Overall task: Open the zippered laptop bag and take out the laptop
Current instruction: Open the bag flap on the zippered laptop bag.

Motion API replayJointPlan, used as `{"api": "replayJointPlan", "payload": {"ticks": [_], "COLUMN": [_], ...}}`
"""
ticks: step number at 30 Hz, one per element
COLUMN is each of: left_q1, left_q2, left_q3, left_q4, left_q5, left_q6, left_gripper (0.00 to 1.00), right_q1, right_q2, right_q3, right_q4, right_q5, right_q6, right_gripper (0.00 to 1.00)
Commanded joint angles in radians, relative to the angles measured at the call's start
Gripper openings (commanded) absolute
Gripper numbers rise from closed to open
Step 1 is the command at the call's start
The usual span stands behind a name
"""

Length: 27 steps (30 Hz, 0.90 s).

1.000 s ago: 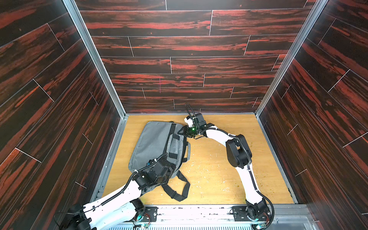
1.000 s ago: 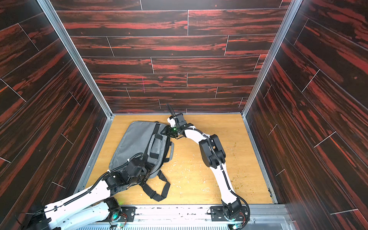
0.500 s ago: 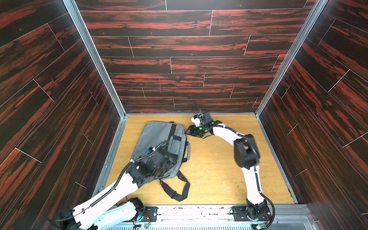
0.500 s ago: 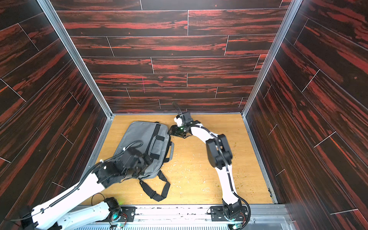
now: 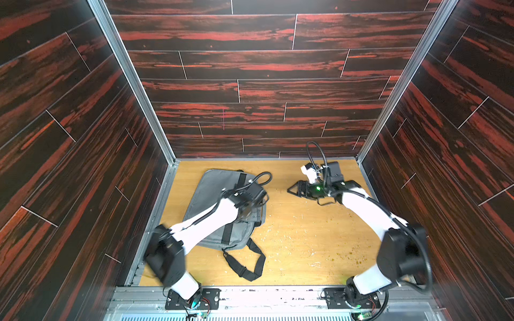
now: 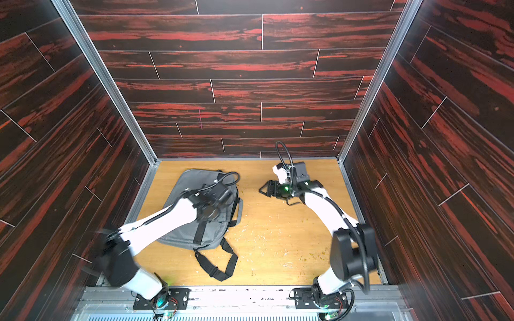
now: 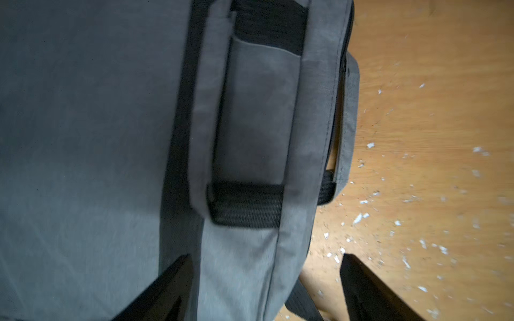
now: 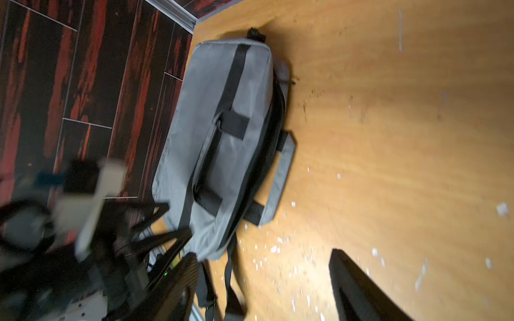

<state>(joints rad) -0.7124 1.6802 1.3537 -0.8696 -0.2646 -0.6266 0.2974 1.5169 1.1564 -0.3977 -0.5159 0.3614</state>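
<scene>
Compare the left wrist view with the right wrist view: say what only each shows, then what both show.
Left wrist only: a close view of the open left gripper's fingers either side of an edge of the soft grey fabric laptop bag. Right wrist only: the open right gripper, the blurred white left arm, the dark red wood-grain wall. Both: the left gripper, the bag, its grey handle, the crumb-strewn light wooden table.

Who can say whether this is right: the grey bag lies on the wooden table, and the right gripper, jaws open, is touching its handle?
No: it touches nothing. Both top views show the right gripper, jaws open, over bare table, apart from the bag and its handle.
</scene>
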Motion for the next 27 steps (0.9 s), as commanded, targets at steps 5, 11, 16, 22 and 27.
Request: {"api": "replayJointPlan", "payload": {"ticks": [5,11,16,22,27], "left_q1": [0.004,-0.013,-0.016,-0.015,-0.018], "left_q2": [0.202,0.357,0.403,0.405,0.397], "left_q3": [0.138,0.255,0.274,0.267,0.277], "left_q4": [-0.04,-0.121,-0.135,-0.126,-0.134], "left_q5": [-0.097,-0.258,-0.301,-0.314,-0.302], "left_q6": [0.103,0.05,0.042,0.052,0.051], "left_gripper": [0.84,0.8,0.69,0.46,0.19], "right_q1": [-0.021,-0.023,-0.021,-0.023,-0.023], "right_q2": [-0.185,-0.256,-0.274,-0.282,-0.278], "right_q3": [-0.215,-0.317,-0.354,-0.392,-0.399], "right_q4": [0.0,0.044,0.058,0.099,0.115], "right_q5": [-0.018,-0.018,-0.027,-0.047,-0.055], "right_q6": [0.031,0.079,0.092,0.124,0.129], "right_gripper": [0.79,0.79,0.79,0.79,0.79]}}
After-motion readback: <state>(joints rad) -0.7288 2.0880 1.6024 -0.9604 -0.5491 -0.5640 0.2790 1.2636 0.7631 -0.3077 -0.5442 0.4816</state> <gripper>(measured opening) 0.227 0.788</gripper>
